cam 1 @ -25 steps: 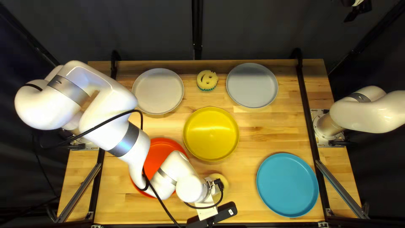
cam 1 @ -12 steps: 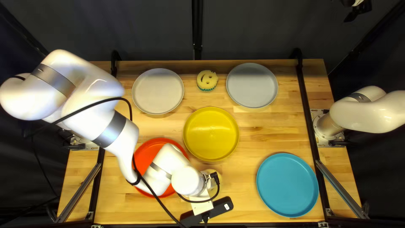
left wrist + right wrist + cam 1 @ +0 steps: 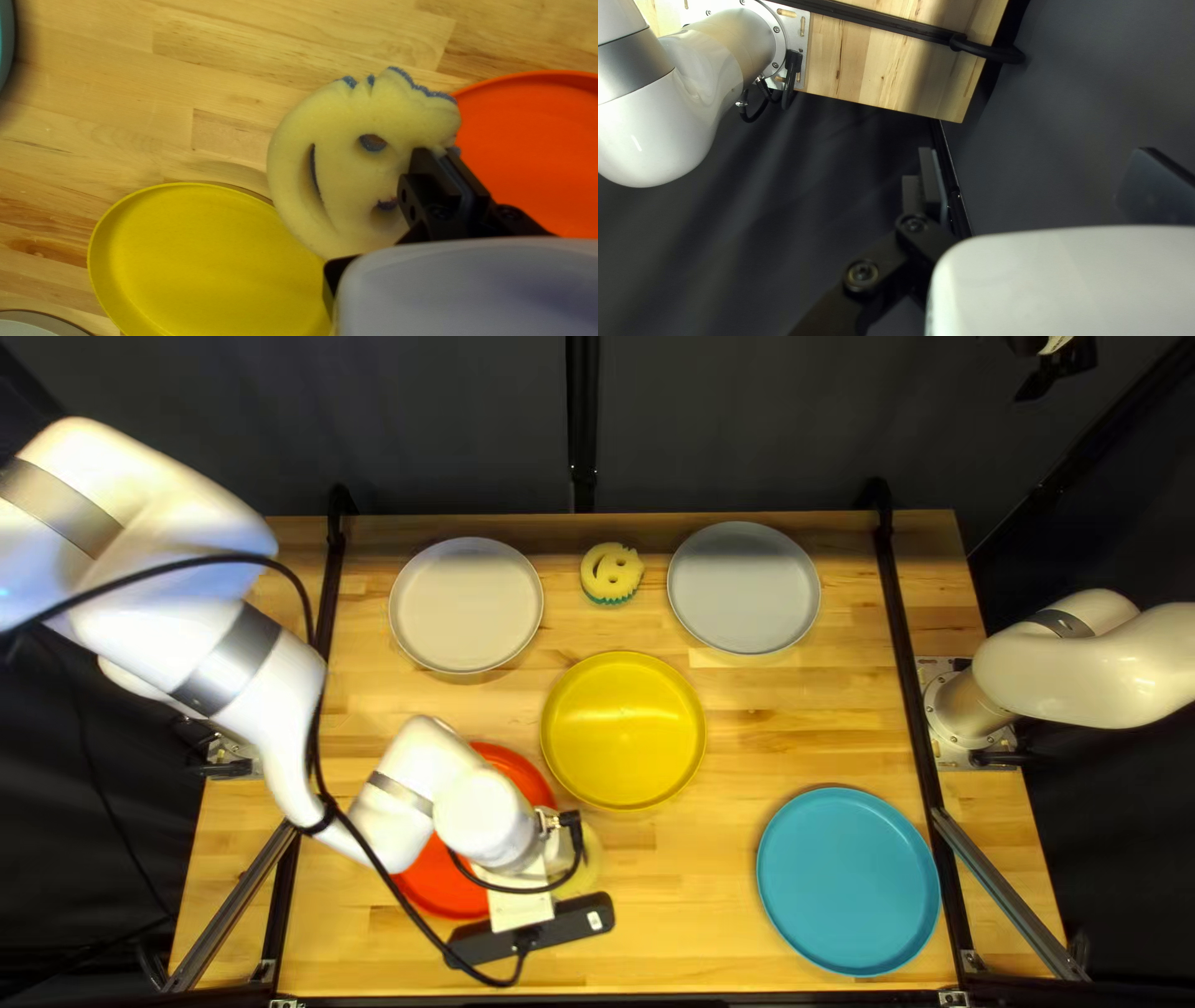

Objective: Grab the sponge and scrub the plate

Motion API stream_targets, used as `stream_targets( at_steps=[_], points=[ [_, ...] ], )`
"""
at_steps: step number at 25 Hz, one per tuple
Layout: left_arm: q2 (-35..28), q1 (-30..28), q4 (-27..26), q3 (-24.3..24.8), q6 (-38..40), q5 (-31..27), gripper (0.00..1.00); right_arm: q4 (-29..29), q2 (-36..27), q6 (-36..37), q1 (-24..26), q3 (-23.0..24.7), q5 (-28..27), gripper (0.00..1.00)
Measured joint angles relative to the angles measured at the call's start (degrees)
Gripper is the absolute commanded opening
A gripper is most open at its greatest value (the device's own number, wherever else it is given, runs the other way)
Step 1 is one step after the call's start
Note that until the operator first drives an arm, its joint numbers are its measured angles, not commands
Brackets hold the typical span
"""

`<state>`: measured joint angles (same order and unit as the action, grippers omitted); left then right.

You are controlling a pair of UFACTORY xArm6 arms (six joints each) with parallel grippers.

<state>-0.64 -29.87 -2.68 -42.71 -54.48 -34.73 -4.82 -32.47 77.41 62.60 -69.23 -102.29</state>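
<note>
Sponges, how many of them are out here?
2 in view: one sponge is held by my left end effector; the far sponge lies between the off-white plate and the grey plate. My left arm might hide others.

Left arm (image 3: 486,819) above red plate (image 3: 438,884)
</note>
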Motion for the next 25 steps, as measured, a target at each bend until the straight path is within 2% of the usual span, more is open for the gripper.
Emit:
stream_targets(
  at_steps=[6, 11, 25],
  points=[
    [-1.88, -0.06, -4.17, 4.75, -5.50, 3.03, 0.00, 0.00, 0.00, 0.00, 0.00, 0.00, 0.00, 1.00],
    [-3.04, 0.09, -6.02, 7.52, -6.99, 3.65, 0.00, 0.00, 0.00, 0.00, 0.00, 0.00, 0.00, 1.00],
    [-2.45, 0.44, -7.62, 8.44, -6.80, 4.85, 0.00, 0.00, 0.00, 0.00, 0.00, 0.00, 0.00, 1.00]
  ],
)
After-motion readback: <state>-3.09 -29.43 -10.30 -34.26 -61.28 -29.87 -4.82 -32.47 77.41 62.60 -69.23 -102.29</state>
